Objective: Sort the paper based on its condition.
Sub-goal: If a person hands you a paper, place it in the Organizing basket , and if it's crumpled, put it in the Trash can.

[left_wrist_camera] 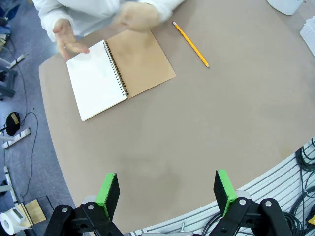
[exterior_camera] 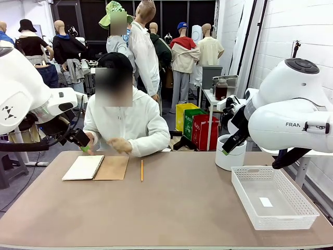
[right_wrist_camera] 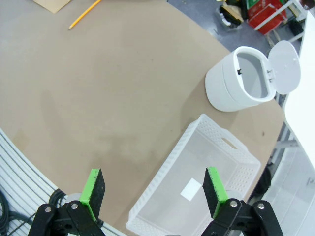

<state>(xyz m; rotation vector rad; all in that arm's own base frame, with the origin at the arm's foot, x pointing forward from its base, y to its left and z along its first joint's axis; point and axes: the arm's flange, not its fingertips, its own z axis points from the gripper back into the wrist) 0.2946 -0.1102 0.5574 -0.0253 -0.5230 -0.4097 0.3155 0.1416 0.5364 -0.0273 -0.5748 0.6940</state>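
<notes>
Left edge: left gripper [exterior_camera: 81, 141] hangs above the table's [exterior_camera: 171, 208] near-left part, well short of the person's hands [exterior_camera: 91, 149]. In the left wrist view the left gripper [left_wrist_camera: 166, 186] has its jaws spread wide, green pads [left_wrist_camera: 108, 189] well apart, with only bare tabletop between them.

Left of centre, far side: spiral notebook [exterior_camera: 96, 167] lies open and flat, its brown cover folded out to the right. The paper in sight is its white page [exterior_camera: 83, 167], on the left half and bound at the spiral [left_wrist_camera: 116, 69]. One hand [left_wrist_camera: 69, 39] rests at the page's far edge. The other hand [left_wrist_camera: 138, 17], blurred, is over the cover's far edge.

Centre: yellow pencil [exterior_camera: 141, 170] lies just right of the notebook, apart from it.

Right: round white bin [exterior_camera: 230, 155] stands at the far side, its flip lid [right_wrist_camera: 284, 59] standing open. White mesh basket [exterior_camera: 248, 200] sits nearer, with a small white patch [right_wrist_camera: 191, 189] on its floor; sticker or slip, I cannot tell.

Right gripper [exterior_camera: 227, 150] hangs in front of the bin. In its wrist view the right gripper [right_wrist_camera: 153, 189] is fully spread, holding nothing, above the basket's near end.
</notes>
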